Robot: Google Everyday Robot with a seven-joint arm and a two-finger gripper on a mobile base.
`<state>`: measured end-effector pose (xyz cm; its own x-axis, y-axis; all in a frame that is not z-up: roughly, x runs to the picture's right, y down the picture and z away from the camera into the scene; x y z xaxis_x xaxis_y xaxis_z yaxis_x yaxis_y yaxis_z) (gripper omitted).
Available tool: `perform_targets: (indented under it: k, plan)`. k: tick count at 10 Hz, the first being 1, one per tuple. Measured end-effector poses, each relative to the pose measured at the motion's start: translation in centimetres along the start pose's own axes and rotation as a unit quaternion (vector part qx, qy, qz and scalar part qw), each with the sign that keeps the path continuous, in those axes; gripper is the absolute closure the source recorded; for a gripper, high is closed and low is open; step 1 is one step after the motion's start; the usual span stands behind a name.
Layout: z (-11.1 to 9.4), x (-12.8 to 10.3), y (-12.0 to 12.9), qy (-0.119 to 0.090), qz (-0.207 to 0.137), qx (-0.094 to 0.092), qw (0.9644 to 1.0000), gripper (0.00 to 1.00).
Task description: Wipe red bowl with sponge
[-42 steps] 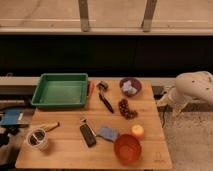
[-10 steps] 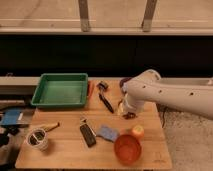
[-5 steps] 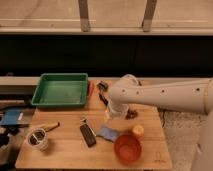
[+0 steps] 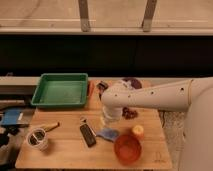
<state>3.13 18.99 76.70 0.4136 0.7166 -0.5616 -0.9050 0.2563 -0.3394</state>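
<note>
Red bowl (image 4: 127,149) empty; claw (image 4: 110,120) above sponge (image 4: 108,133).

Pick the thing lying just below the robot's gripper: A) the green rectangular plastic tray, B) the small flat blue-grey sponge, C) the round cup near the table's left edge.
B: the gripper hangs right above the small flat blue-grey sponge, which lies up-left of the round orange-red plastic bowl.

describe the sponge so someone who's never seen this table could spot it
Start at the wooden table and find the red bowl near its front edge. Just up-left of the bowl, directly below the gripper, lies the sponge: a small flat blue-grey pad, unlike the black remote-like object to its left.
</note>
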Motion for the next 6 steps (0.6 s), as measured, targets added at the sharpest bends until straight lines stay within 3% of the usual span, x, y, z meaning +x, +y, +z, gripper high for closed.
perform_targets:
  k: [1, 6]
  plan:
    - [0.0, 0.0, 0.0, 0.0, 0.0, 0.0, 1.0, 0.37]
    - [2.0, 2.2, 0.0, 0.041, -0.002, -0.004, 0.9991, 0.37]
